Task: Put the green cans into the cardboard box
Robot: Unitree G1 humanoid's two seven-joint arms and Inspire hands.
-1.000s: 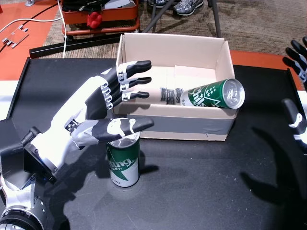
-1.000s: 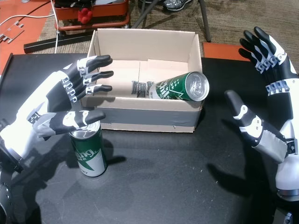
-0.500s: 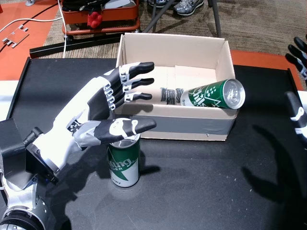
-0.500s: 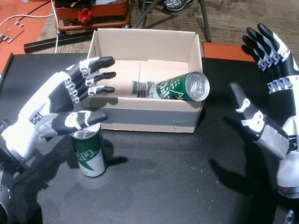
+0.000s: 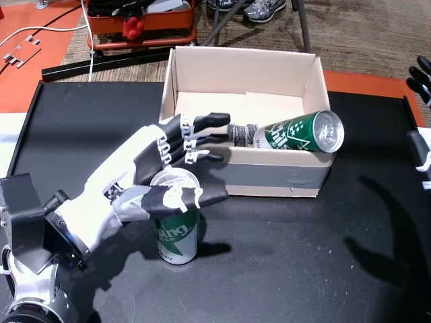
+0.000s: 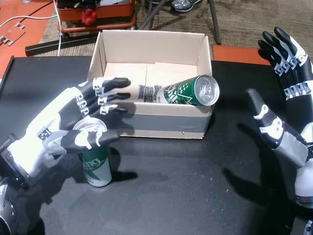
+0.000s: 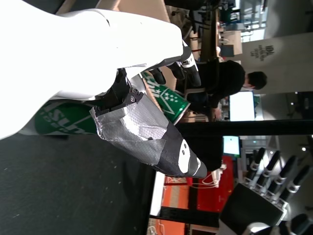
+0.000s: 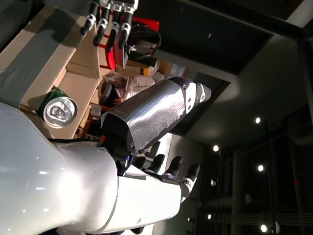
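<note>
Fingers spread, my left hand cups the upright can without clear grip; its white lettering is unreadable. Right hand hangs open, empty.

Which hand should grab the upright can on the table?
Left. The left hand is open right around the upright green can, thumb in front and fingers behind its top. The right hand is open far across the table, past the cardboard box.
</note>
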